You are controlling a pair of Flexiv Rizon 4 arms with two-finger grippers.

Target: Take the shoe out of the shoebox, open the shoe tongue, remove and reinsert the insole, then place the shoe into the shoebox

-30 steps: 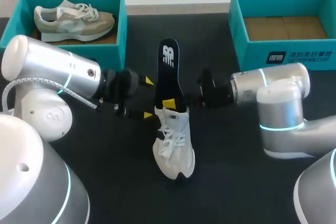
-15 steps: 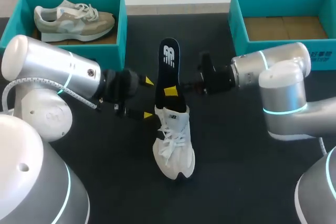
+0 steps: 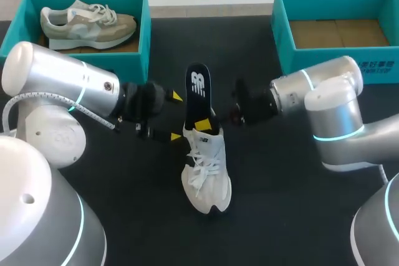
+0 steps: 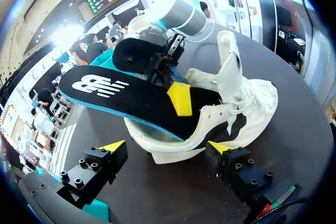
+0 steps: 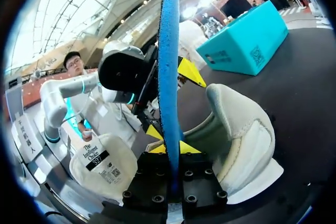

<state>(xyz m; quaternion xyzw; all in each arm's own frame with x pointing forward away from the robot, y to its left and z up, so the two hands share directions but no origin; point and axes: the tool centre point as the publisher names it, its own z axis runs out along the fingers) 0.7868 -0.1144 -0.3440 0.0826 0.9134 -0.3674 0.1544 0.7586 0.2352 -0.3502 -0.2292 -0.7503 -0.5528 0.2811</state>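
Insole [image 3: 198, 88] stands half out of the white shoe [image 3: 206, 175], which lies mid-bench [image 3: 299, 216] with its toe toward your near edge and its heel toward the far boxes. The insole's long axis runs in line with the shoe: the lower end sits inside the heel opening and the upper end leans out past the heel toward the far side. Your right tool [image 3: 204, 123] comes in from the right, across that axis, and is clamped on the insole low down, just above the collar. Your left tool [image 3: 177, 116] is spread wide, both fingers on the left side of the heel, gripping nothing. I judge that the coming move is a slide along the insole's length. Out or back in cannot be told from this moment, but either way it must follow the heel-to-toe line, not the tool's line of approach. The head view gives that alignment but hides the right tool's under finger. The right wrist view shows the insole edge-on, pinched between both yellow tips. Only the left wrist view shows the tongue [image 4: 229, 61] standing up clear of the opening and one left finger well clear of the heel, the other close beside it, contact unconfirmed. An empty shoebox [image 3: 336, 32] lies at far right, nearer the right arm.
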